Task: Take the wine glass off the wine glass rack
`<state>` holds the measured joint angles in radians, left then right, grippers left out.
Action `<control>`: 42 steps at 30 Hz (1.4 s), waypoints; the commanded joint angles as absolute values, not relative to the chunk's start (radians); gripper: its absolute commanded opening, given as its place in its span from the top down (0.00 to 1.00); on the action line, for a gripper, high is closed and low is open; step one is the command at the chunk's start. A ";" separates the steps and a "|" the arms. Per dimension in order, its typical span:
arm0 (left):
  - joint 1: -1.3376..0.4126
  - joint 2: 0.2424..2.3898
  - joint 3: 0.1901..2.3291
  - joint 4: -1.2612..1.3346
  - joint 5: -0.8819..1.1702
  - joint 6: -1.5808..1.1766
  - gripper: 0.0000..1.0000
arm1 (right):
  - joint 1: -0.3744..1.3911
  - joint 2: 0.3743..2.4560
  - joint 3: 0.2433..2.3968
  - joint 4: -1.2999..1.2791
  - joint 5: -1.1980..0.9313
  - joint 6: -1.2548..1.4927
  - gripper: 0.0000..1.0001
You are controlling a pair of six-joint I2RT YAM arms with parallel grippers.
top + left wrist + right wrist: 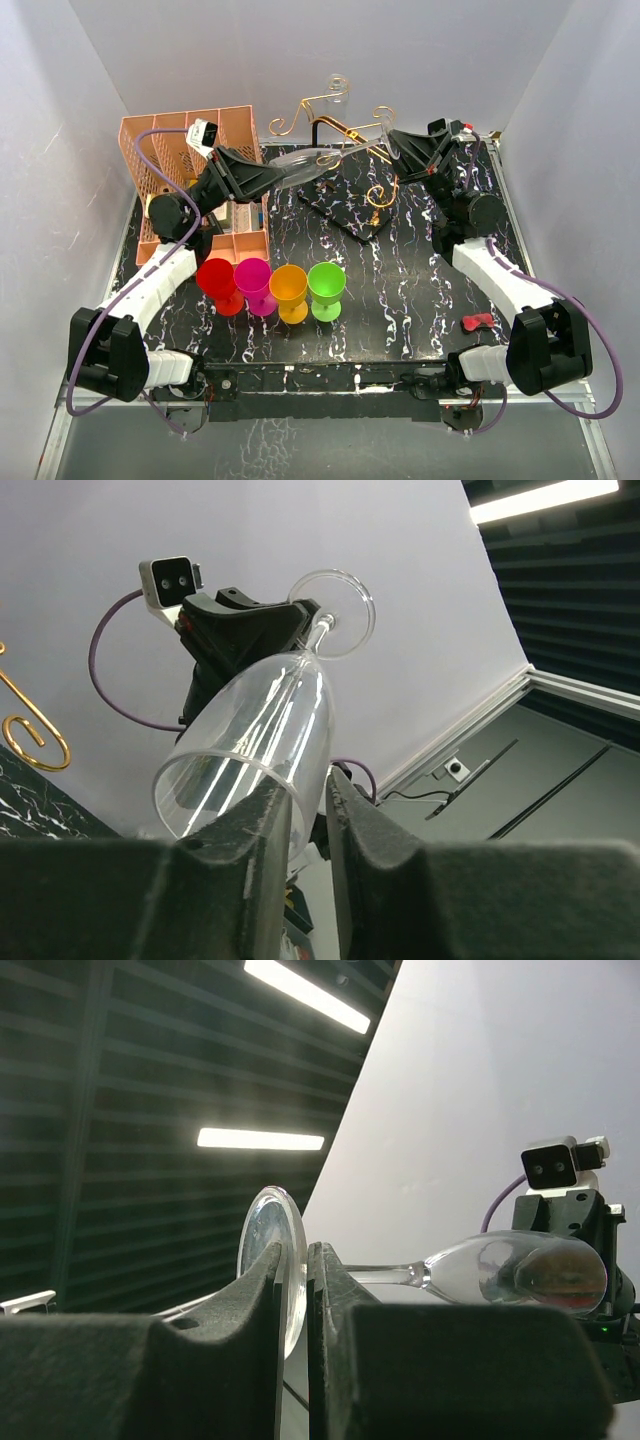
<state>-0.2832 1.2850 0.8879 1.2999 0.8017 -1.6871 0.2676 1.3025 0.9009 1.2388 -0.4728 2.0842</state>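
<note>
Top external view: the wine glass [300, 165] is lying on its side in the air, spanning between the two arms, just in front of the wine glass rack [352, 132]. The left gripper [272, 176] is taking the bowl end and the right gripper [397, 150] the foot end. Left wrist view: the left fingers [262, 870] are standing narrow, with the bowl's rim wall running down between them, apparently pinched. Right wrist view: the right fingers [335, 1350] are clamping tight on the foot disc [262, 1260], with the stem running off toward the bowl. Progress, as I judge it: the glass is in hand at both ends, so lifting free looks mostly done, and carrying it away and setting it down is left. Hard to make out: the stem is crossing the gold scroll arms from above, so I cannot tell whether it is clear of the wire or touching it. The clear glass is washing out against the marbled table [420, 300], and both wrist views are looking up at wall and ceiling, showing little of the rack.
</note>
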 commanded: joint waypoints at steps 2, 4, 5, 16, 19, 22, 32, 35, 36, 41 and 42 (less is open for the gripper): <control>-0.290 1.238 0.956 1.324 0.829 -1.669 0.91 | 0.267 1.308 0.889 1.249 -0.479 2.358 0.89; -0.291 1.226 0.963 1.290 0.831 -1.652 0.97 | 0.268 1.304 0.880 1.249 -0.470 2.345 0.87; -0.290 1.218 0.967 1.269 0.830 -1.641 1.00 | 0.267 1.299 0.875 1.245 -0.462 2.335 0.85; -0.290 1.099 0.958 1.094 0.806 -1.549 1.00 | 0.259 1.209 0.841 1.115 -0.389 2.112 0.35; -0.290 1.061 0.959 1.015 0.804 -1.505 1.00 | 0.247 1.171 0.836 1.032 -0.376 2.007 0.25; -0.291 1.014 0.962 0.918 0.792 -1.450 1.00 | 0.233 1.121 0.828 0.878 -0.354 1.870 0.19; -0.290 0.815 1.100 0.225 0.699 -1.040 1.00 | 0.221 0.942 0.893 0.428 -0.116 1.297 0.10; -0.290 0.783 1.171 -0.043 0.641 -0.899 1.00 | 0.221 0.875 0.920 0.341 -0.002 1.115 0.10; -0.290 0.778 1.195 -0.136 0.616 -0.849 1.00 | 0.221 0.849 0.920 0.325 0.043 1.047 0.10; -0.291 0.792 1.289 -0.454 0.531 -0.727 1.00 | 0.221 0.702 0.894 0.267 0.275 0.819 0.01; -0.290 0.799 1.302 -0.493 0.518 -0.710 1.00 | 0.221 0.672 0.885 0.268 0.316 0.781 0.01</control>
<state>-0.2855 0.7757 1.2385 -0.1741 0.6155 -0.8677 0.2260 0.7773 0.8597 0.2989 0.0727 1.0542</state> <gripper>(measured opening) 0.090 0.983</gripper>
